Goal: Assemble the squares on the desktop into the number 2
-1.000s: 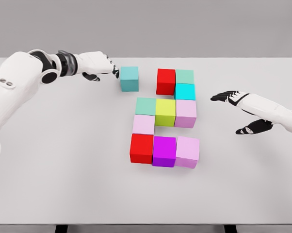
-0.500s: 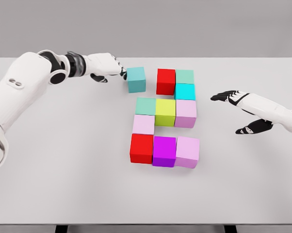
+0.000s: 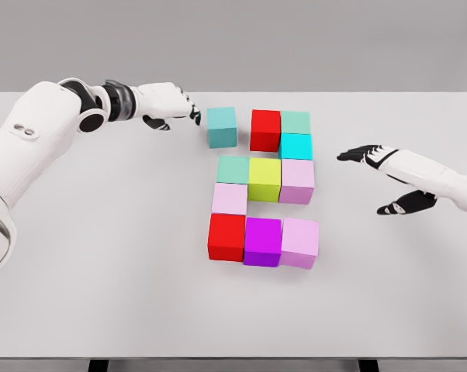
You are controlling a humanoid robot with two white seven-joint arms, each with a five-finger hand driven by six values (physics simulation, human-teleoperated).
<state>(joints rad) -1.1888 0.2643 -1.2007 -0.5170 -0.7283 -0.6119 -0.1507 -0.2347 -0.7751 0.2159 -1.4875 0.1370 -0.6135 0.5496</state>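
Eleven cubes lie on the white surface [image 3: 102, 271] in my head view. Ten already touch one another in a block figure; the eleventh, a teal cube [image 3: 222, 127], sits at the figure's 11 o'clock corner, just beside the upper red cube [image 3: 265, 129] with a narrow gap between them.

Top row: upper red cube, then a green cube [image 3: 296, 122] at its 3 o'clock, with a cyan cube [image 3: 296, 146] in front of that one. Middle row: a mint cube [image 3: 233, 168], a yellow cube [image 3: 264, 179] and a pink cube [image 3: 297, 181]. A pale pink cube [image 3: 230, 198] links downward at 6 o'clock from the mint cube. Bottom row: a lower red cube [image 3: 227, 236], a purple cube [image 3: 263, 241] and a lilac cube [image 3: 300, 242].

My left robot hand [image 3: 168, 104] hovers at 9 o'clock of the teal cube, fingers loosely curled and grasping nothing, fingertips [image 3: 195, 116] near the cube's side but apart from it.

My right robot hand [image 3: 389, 180] rests at 3 o'clock of the figure, well apart, fingers spread and released.
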